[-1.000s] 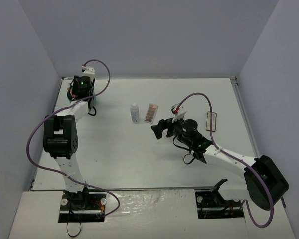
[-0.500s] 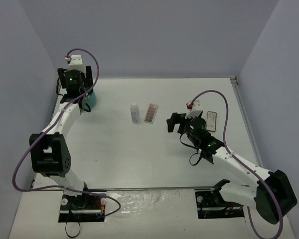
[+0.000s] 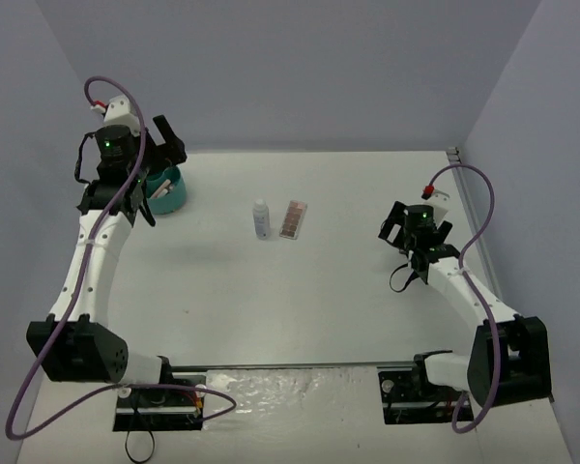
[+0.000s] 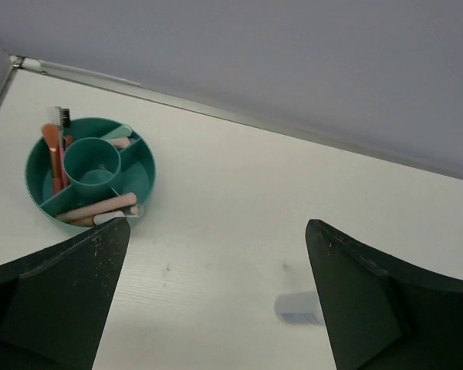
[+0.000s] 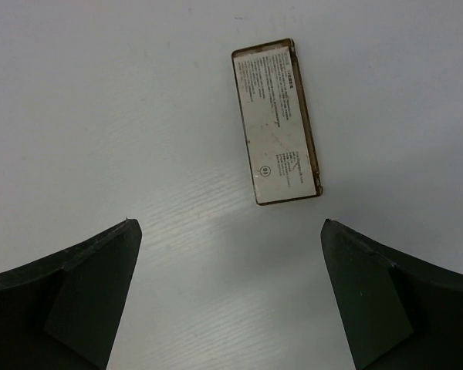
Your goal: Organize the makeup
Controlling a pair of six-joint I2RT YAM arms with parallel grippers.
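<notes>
From above, the white table (image 3: 271, 309) carries a small white plastic bottle (image 3: 261, 218) standing upright near the middle, with a pinkish-brown rectangular palette (image 3: 291, 219) lying flat just beside it on its right. At the far left corner sits a round teal divided tub (image 3: 171, 196). The left gripper (image 3: 155, 174) hangs over that tub, its jaws spread wide and nothing between them. The right gripper (image 3: 413, 232) is low over the right side of the table, well apart from the bottle and palette; whether its jaws grip anything cannot be told from here.

The left wrist camera looks down past two dark fingers (image 4: 54, 301) set far apart and holding nothing. Beyond them the tub holds thin pink and orange sticks and brushes (image 4: 100, 208) lying in its outer compartments around a central cup. The white bottle shows as a blur by the right finger.

The right wrist camera shows both fingers (image 5: 62, 293) wide apart and bare. Ahead of them, touching neither, a slim pale rectangular compact with a dark frame (image 5: 278, 123) lies flat on the table, printed side up.
</notes>
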